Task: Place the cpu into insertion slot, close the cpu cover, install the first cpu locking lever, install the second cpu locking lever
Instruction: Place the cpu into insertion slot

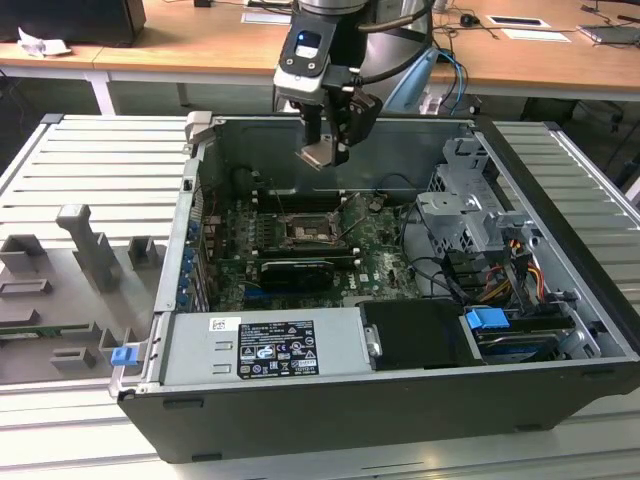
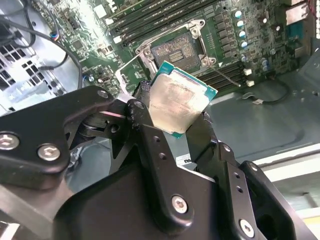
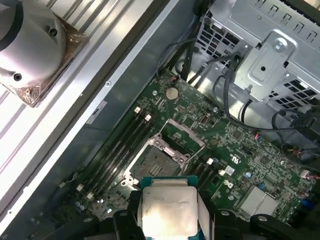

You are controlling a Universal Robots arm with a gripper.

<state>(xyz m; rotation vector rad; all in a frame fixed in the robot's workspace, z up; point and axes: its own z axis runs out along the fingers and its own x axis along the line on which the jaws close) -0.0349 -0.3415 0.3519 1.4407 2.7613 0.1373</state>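
Note:
My gripper (image 1: pixel 325 152) hangs above the open computer case (image 1: pixel 560 230), shut on the cpu (image 1: pixel 320 155). The cpu (image 2: pixel 181 100) is a flat square chip with a pale silver top and green edge, pinched between the black fingers (image 2: pixel 150 130). Below it on the motherboard lies the insertion slot (image 1: pixel 305 233), a square dark socket with a metal rim, seen in both wrist views (image 2: pixel 175 52) (image 3: pixel 154 162). The cpu cover (image 3: pixel 184 134) stands hinged up at one side of the slot. A thin wire lever (image 2: pixel 227 76) sticks out beside the socket.
Memory slots (image 3: pixel 120 145) flank the socket. A long black card (image 1: pixel 295 270) lies in front of it, with the power supply (image 1: pixel 265 345) nearer still. A metal drive cage (image 1: pixel 470 215) and cables (image 1: pixel 440 270) fill the exterior view's right. Grey fixtures (image 1: pixel 85 255) sit outside the case.

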